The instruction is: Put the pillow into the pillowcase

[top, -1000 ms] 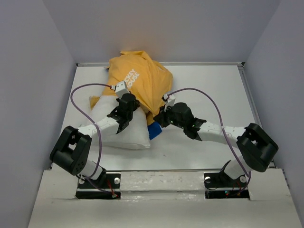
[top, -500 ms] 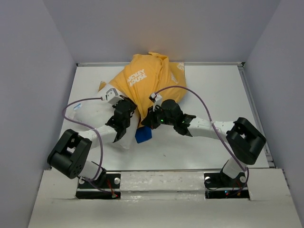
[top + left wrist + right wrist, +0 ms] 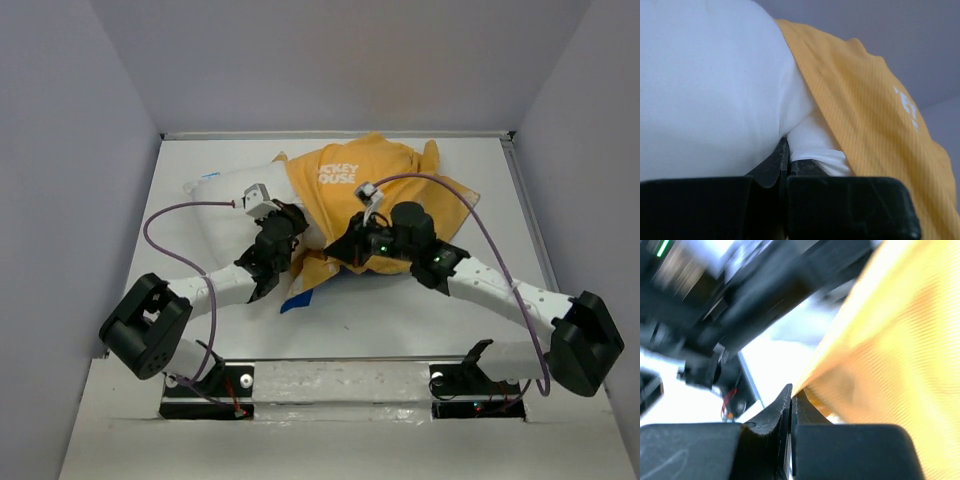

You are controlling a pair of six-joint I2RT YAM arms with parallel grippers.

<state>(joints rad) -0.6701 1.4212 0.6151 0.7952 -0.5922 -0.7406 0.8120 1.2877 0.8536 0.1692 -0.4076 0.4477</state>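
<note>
On the far half of the white table, found the pillow lying to the left, plump, its right part covered by the pillowcase. Noted the pillowcase orange face up, white lettering legible, crumpled and spread toward the far right, with a strip of its blue side showing at the near left, flat on the table. Located the left gripper where pillow and pillowcase meet, its arm stretched in from the near left. Checked against the left wrist view: fingers pressed together on a fold of white pillow fabric, orange cloth draped over the pillow just to the right. Located the right gripper at the near edge of the pillowcase, close beside the left one. Checked against the right wrist view: fingers clamped tight on the orange hem, cloth stretching up and away to the right. Found the background there blurred; made out only dark machine parts and a patch of white surface. Could not tell how far the pillow reaches inside the pillowcase, the opening being hidden under folds and both wrists.
</note>
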